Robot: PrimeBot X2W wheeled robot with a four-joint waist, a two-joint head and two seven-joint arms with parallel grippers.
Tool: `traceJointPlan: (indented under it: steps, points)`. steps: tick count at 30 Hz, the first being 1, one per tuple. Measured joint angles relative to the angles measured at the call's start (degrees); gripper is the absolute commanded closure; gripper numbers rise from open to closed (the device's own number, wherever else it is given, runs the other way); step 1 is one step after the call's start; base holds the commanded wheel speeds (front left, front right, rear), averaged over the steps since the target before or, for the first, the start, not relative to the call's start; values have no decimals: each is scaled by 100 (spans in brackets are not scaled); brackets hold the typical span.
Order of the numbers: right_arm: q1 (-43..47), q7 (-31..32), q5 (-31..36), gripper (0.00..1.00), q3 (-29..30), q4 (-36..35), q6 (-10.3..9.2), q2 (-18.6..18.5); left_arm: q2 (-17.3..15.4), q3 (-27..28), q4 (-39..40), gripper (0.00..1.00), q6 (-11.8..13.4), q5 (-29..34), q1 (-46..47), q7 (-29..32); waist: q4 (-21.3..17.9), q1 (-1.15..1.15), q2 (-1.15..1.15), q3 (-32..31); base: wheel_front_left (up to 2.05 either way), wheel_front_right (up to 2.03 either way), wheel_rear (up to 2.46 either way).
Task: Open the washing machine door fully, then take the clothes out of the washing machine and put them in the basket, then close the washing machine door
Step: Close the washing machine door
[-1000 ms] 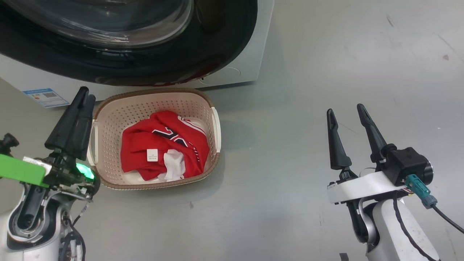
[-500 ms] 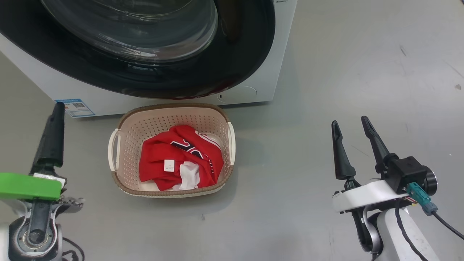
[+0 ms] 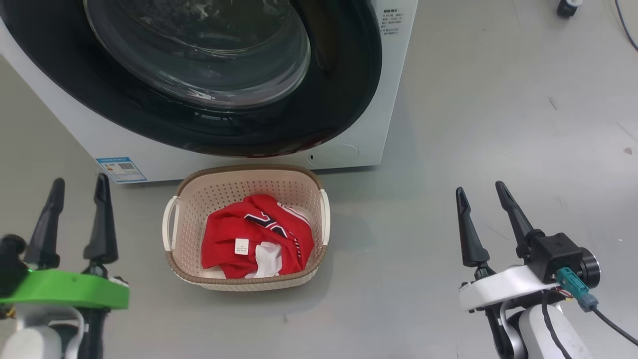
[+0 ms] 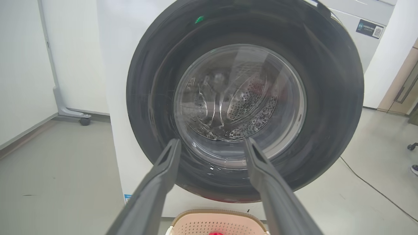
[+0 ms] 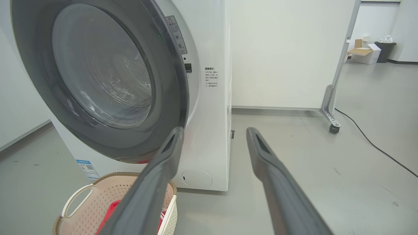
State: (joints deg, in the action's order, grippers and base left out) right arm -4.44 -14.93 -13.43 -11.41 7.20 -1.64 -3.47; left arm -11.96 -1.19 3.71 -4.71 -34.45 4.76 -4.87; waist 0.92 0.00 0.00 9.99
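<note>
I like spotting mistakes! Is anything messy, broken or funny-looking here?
Nothing stands out. The red clothes lie crumpled but wholly inside the basket, which stands upright in front of the washing machine; its door looks ajar.

red clothes in cream basket

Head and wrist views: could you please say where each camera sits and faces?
Head view: head, looking down at the basket before the washing machine; open left gripper and right gripper below.
Left wrist view: left wrist, squarely facing the washing machine door between own fingers.
Right wrist view: right wrist, facing the machine's right front edge past own fingers.
Shared: all show door and basket.
</note>
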Motion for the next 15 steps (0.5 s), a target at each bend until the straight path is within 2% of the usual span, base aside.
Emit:
traceJointPlan:
  steps: [8, 15]
  points:
    - [212, 0, 40, 0, 40, 12, -2, 3, 33, -419, -55, 0, 354, 771, -410, -235, 33, 0, 0, -183, 0, 0, 0]
    - [413, 0, 40, 0, 56, 52, -26, 19, 82, -647, -168, 0, 691, 1184, -692, -363, 77, 0, 0, -336, 0, 0, 0]
